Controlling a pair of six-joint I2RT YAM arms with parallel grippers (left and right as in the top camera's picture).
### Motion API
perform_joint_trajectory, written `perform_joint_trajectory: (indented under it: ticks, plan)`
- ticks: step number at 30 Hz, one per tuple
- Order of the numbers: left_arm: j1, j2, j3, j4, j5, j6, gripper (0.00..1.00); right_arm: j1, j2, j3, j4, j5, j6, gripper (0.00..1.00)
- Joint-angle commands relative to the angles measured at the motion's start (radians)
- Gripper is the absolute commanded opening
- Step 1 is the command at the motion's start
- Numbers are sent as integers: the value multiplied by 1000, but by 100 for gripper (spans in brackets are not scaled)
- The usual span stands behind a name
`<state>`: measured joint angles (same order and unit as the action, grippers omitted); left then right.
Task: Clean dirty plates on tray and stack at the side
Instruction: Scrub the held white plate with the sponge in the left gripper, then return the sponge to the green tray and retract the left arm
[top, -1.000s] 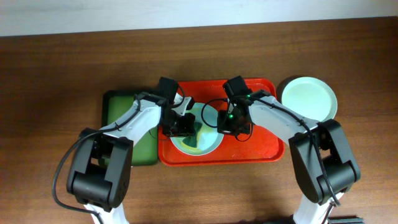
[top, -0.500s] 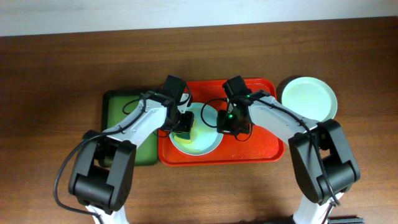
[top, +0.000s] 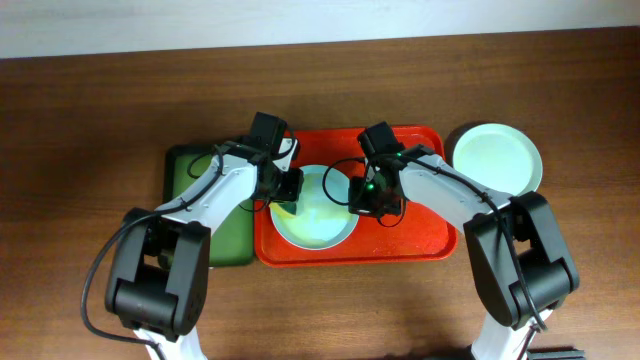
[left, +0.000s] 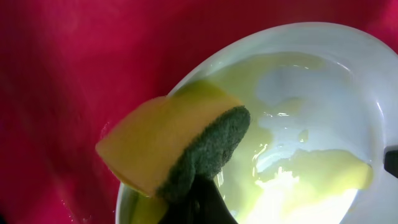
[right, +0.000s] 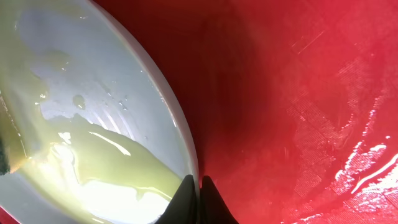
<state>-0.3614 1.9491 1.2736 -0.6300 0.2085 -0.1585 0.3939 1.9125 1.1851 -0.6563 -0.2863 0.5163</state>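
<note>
Plate on tray, yellow-smeared: left gripper is scrubbing it with clamped sponge; right gripper is pinching rim; side stack begun

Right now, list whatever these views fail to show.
- Overhead: side stack seen from above; count hidden.
- Overhead: left arm covers part of green tray.
- Left wrist: sponge covers part of the plate.
- Right wrist: frame edges cut off the plate; right gripper shows only its tips.

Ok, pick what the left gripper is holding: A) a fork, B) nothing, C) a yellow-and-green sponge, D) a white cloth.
C: the left gripper is shut on the sponge, held at the edge of the smeared plate.
</note>
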Motion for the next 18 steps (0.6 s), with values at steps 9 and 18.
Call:
perform_joint_trajectory:
  ticks: [9,18]
  plan:
    - [140,-149,101,-144,169,-12,0,12,7,-9,2,10,-3,4]
    - [353,-257,-120,-166,-172,-4,0,12,7,-9,2,10,-3,4]
